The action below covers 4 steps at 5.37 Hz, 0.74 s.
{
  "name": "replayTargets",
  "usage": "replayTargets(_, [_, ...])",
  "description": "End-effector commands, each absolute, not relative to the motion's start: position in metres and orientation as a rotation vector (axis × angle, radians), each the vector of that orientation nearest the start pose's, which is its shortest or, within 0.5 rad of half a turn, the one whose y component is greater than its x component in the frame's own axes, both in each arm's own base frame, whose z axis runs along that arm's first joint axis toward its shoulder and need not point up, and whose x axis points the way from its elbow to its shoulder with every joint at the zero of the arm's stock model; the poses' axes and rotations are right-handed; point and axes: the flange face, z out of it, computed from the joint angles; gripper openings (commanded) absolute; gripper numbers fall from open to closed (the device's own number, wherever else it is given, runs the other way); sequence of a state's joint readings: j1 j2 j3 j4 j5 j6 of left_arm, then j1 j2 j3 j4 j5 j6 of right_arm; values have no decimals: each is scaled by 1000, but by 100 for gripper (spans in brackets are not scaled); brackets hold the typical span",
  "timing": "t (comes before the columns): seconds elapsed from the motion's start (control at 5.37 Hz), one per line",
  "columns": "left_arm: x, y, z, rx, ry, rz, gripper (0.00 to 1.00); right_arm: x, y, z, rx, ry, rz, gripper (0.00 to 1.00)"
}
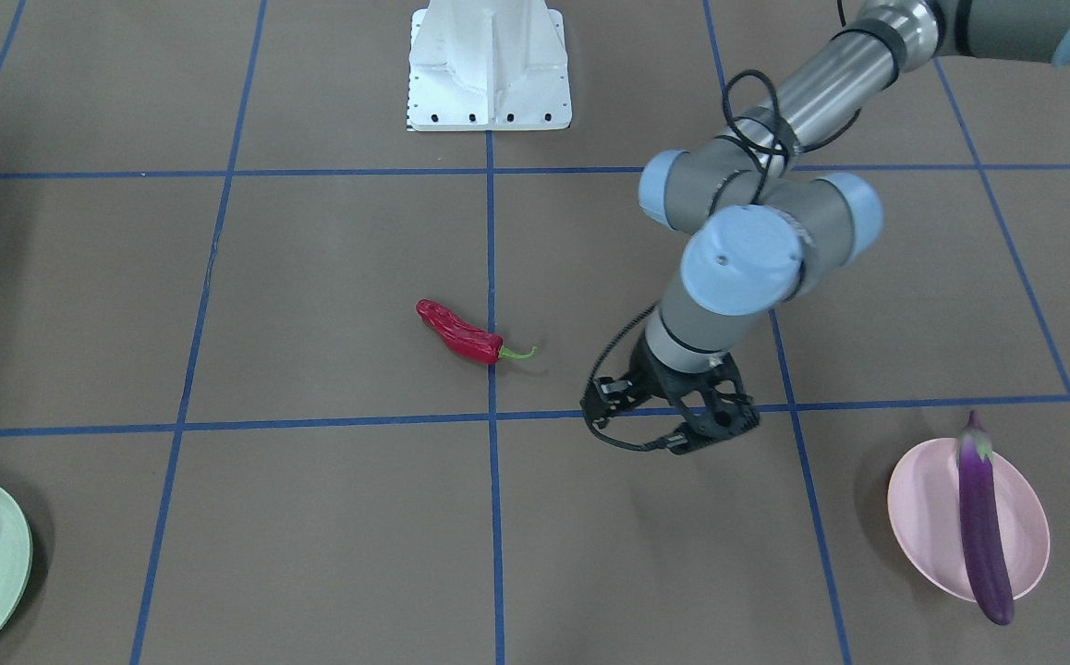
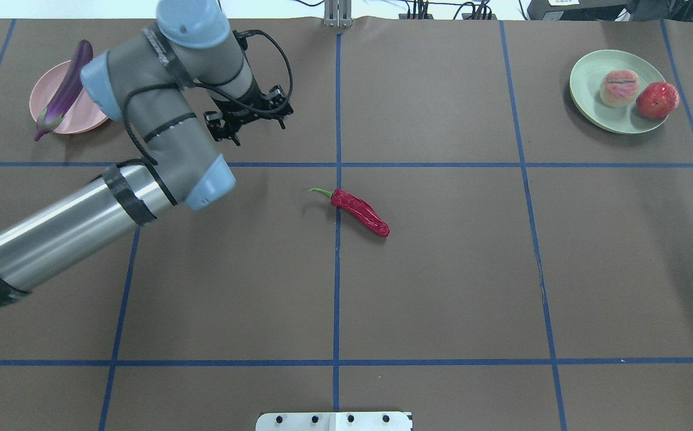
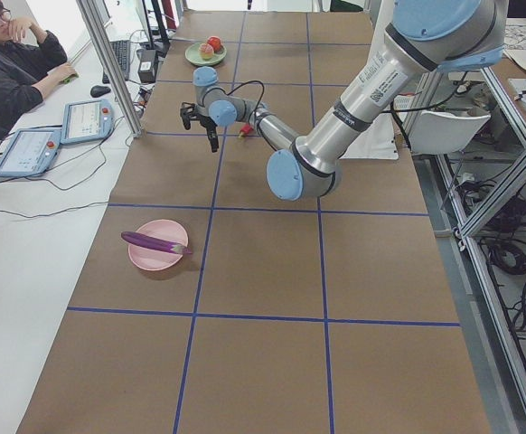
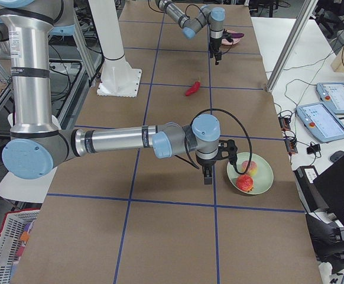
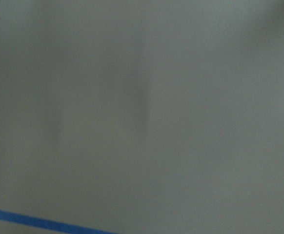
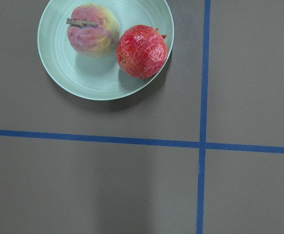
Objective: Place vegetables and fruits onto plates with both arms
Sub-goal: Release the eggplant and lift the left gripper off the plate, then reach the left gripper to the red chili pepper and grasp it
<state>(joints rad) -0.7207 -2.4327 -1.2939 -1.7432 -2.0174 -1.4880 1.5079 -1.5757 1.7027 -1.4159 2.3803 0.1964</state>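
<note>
Left gripper (image 1: 660, 420): spread, holding nothing, over the table between chili (image 1: 461, 334) and pink plate (image 1: 923, 517).
Right gripper (image 4: 208, 176): beside green plate (image 4: 263, 177); spread.
Eggplant (image 1: 980, 517): lying across pink plate.
Peach (image 6: 92, 30), pomegranate (image 6: 142, 51): touching, on green plate.
Chili: on the table, mid-grid.

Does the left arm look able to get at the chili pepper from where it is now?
Probably yes. The left gripper looks open and empty, the chili pepper lies alone on the bare table nearby, and nothing stands between them.
</note>
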Motion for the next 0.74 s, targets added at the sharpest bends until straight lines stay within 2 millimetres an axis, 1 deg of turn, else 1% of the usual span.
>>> replayTargets(0.0, [622,-496,161,-198,773,-701,100,29,-507,572,169,-831,8,100])
replayTargets(0.19, [640,-476,152,-228,771,-804,100,30,-506,573,166,-831,9,100])
replayTargets(0.37, [648,-471,154,-218,766,-844,100,30,-506,574,166,-831,9,100])
replayTargets(0.56, [652,-475,154,-205,766,-846,100,29,-507,571,171,-831,7,100])
